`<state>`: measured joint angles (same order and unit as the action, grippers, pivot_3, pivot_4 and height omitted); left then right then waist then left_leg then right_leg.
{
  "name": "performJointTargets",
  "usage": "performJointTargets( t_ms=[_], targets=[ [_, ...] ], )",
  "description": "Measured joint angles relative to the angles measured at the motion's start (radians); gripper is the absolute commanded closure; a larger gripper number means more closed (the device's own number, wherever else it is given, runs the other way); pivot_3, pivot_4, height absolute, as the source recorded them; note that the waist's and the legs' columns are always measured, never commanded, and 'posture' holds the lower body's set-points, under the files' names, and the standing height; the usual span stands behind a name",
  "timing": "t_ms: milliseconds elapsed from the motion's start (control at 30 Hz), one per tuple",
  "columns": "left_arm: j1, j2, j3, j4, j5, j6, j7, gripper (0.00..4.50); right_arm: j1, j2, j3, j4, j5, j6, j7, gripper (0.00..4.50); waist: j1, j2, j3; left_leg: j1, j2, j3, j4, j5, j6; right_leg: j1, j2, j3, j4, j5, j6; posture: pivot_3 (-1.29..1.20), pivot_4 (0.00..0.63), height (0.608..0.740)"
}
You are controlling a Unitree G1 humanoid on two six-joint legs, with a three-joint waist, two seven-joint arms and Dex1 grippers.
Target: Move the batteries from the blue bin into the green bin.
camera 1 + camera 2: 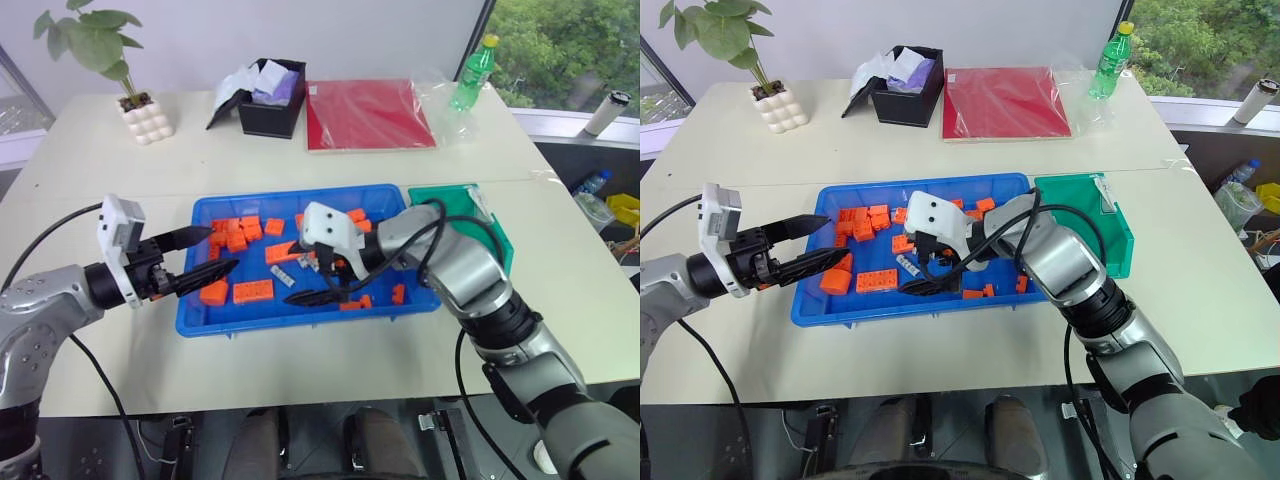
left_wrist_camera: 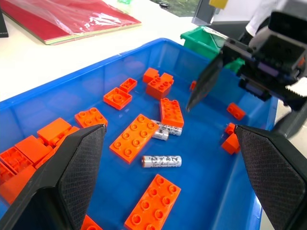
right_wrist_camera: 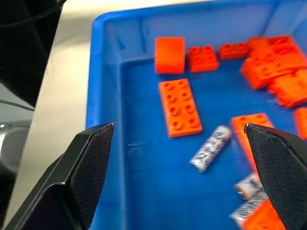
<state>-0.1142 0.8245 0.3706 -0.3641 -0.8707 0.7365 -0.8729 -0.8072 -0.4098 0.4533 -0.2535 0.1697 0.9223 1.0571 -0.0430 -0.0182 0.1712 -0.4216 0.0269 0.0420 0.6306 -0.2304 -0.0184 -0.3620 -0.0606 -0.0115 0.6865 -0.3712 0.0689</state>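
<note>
The blue bin (image 1: 300, 197) sits at the table's middle, holding orange blocks and the batteries. In the left wrist view one battery (image 2: 161, 161) lies alone and two others (image 2: 166, 130) lie side by side against a block. My right gripper (image 1: 290, 272) hangs open over the batteries (image 1: 284, 277), pointing left, with nothing between its fingers. In its own view a battery (image 3: 211, 148) lies below the open fingers. My left gripper (image 1: 222, 250) is open and level over the bin's left end. The green bin (image 1: 1112, 232) stands against the blue bin's right end.
Orange blocks (image 1: 253, 291) are scattered around the batteries. At the back of the table stand a black box (image 1: 272, 112) with papers, a red folder (image 1: 367, 113), a green bottle (image 1: 472, 73) and a potted plant (image 1: 143, 115).
</note>
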Motion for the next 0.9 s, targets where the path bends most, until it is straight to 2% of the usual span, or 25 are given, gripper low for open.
performJointTargets(
  t_ms=[300,600,833,867,900],
  targets=[
    [0.003,0.081,-0.011,-0.001,0.064,-0.009,-0.045,0.0,0.0,0.09,0.054,0.198,-0.014,-0.067,-0.075,0.03,0.0,0.0,0.0,0.0,0.0,0.0,0.0,0.0,0.0,0.0,0.0,0.0,0.0,0.0,0.0,0.0,0.15,0.74],
    [0.017,0.07,-0.014,-0.013,0.073,-0.009,-0.043,0.0,-0.027,0.117,0.065,0.362,-0.064,-0.174,-0.089,0.03,-0.001,0.0,0.0,0.0,0.0,0.0,0.0,0.0,0.0,0.0,0.0,0.0,0.0,0.0,0.0,0.0,0.15,0.74],
    [0.02,0.066,-0.014,-0.014,0.071,-0.008,-0.037,0.0,-0.036,0.117,0.081,0.378,-0.09,-0.213,-0.079,0.03,0.0,0.0,0.0,0.0,0.0,0.0,0.0,0.0,0.0,-0.001,0.0,0.0,0.0,0.0,0.0,0.0,0.15,0.74],
    [0.02,0.065,-0.014,-0.014,0.071,-0.009,-0.036,0.0,-0.036,0.116,0.085,0.378,-0.093,-0.218,-0.077,0.56,0.0,0.0,0.0,0.0,0.0,0.0,0.0,0.0,0.0,-0.001,0.0,0.0,0.0,0.0,0.0,0.0,0.15,0.74],
    [0.02,0.065,-0.014,-0.014,0.07,-0.009,-0.036,0.0,-0.036,0.116,0.089,0.378,-0.1,-0.224,-0.076,0.9,-0.001,0.0,0.0,0.0,0.0,0.0,0.0,0.0,0.0,-0.001,0.0,0.0,0.0,0.0,0.0,0.0,0.15,0.74]
  ],
)
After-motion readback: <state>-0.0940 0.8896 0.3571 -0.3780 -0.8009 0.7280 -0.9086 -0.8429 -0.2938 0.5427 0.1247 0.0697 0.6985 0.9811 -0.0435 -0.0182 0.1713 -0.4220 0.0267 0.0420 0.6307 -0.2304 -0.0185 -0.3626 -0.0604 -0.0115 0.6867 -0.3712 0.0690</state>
